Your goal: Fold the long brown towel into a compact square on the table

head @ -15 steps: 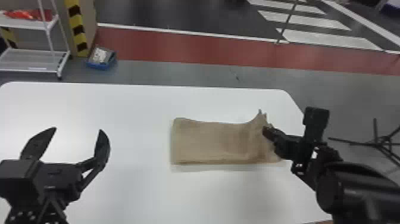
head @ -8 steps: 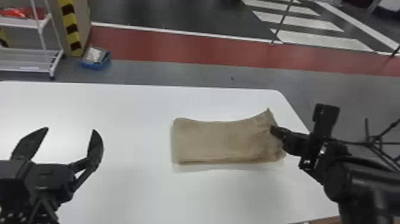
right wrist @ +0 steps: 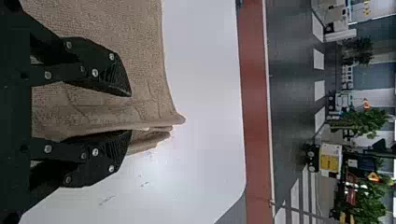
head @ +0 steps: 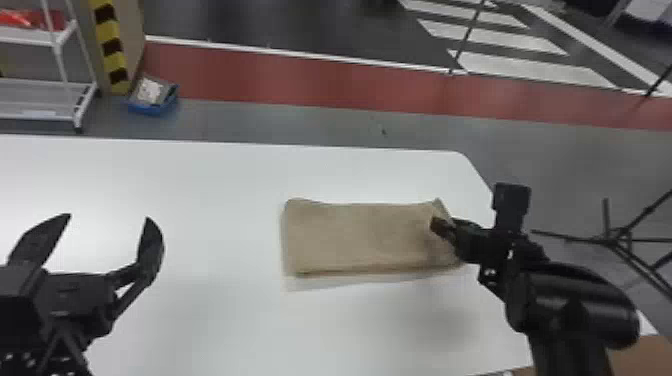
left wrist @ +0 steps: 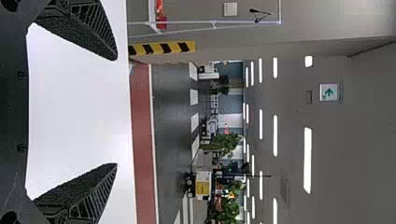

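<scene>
The brown towel (head: pixel 357 237) lies as a flat folded rectangle on the white table (head: pixel 220 310), its right end a little rumpled. At that right end is my right gripper (head: pixel 442 232), low over the cloth. In the right wrist view the right gripper (right wrist: pixel 130 113) has its fingers apart, with the towel's edge (right wrist: pixel 154 122) between them, one finger above the top layer and the other beside the layered edge. My left gripper (head: pixel 107 225) stands open to the left of the towel, well apart from it; in the left wrist view the left gripper (left wrist: pixel 116 112) holds nothing.
Beyond the table's far edge a white shelf rack (head: pixel 45 100) and a blue bin (head: pixel 152 97) stand on the floor at the left. A black metal stand (head: pixel 617 237) is on the floor past the table's right edge.
The towel's raised right corner has come down flatter. My right gripper has shifted slightly at that end, its fingertips now farther over the cloth than half a second ago.
</scene>
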`<state>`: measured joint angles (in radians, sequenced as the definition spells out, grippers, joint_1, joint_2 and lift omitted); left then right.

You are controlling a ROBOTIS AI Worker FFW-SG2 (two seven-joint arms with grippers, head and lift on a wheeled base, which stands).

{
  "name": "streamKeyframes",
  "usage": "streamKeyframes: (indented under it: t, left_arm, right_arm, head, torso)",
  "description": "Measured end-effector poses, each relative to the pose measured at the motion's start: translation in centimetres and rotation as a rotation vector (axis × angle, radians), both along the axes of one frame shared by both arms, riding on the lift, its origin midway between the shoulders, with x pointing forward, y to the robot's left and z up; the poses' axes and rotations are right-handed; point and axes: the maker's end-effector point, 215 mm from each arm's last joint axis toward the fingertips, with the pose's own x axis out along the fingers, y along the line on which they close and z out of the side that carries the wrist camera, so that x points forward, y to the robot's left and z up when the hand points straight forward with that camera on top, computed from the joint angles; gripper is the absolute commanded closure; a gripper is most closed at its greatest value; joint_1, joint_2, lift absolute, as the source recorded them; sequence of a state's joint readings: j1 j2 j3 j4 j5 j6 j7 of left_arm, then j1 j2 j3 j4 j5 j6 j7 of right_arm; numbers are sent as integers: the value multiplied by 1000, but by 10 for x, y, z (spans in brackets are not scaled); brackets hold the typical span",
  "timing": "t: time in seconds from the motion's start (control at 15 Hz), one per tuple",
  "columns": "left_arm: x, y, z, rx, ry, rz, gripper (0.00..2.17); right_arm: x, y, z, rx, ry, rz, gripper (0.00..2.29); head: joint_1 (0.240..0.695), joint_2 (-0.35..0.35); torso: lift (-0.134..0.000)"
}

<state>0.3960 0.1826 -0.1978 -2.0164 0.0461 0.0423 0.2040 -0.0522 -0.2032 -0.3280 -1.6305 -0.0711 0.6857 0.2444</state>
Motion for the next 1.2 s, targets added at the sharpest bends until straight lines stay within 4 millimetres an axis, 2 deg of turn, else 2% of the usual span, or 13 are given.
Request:
streamKeyframes:
  t: [0.13,0.27,0.33,0.4,0.53,0.73,0.87,1.0,1.13,1.2]
  left_arm:
    - [3,1,1,0,-4,3,63]
    - [6,2,4,-4,-10,6,63]
    - [8,2,6,-6,-13,8,63]
    - [9,3,7,-7,-15,10,63]
    - [11,4,6,-7,-15,13,63]
    - [13,10,2,-2,-9,24,63]
    - [13,14,0,1,-7,30,63]
    - [13,19,-3,3,-5,38,63]
    - [13,22,-9,-1,5,37,63]
    - [15,23,-13,-4,13,35,63]
  right_arm:
    - [-3,8,37,4,-94,12,60]
    - [-9,25,75,15,-184,34,60]
    - [-13,37,88,34,-207,50,66]
    - [-18,53,90,60,-195,74,113]
    - [-27,95,77,96,-142,135,164]
    - [-37,177,48,99,-96,236,211]
    - [-41,231,34,77,-84,304,221]
    - [-44,275,26,43,-85,356,221]
    - [-44,293,30,30,-109,371,221]
    - [-44,293,32,29,-121,367,221]
  head:
    - [695,-263]
    - [695,-248]
    - [695,-238]
    - [695,-227]
    - [695,-175]
    - [695,-102]
    - [695,-22]
    - [695,25]
    - [695,66]
    - [695,68]
  torso:
    - [-115]
    - [-115]
    - [-115]
    - [-115]
    - [-115]
    - [-115]
    - [-115]
    - [-115]
    - [-115]
    - [-115]
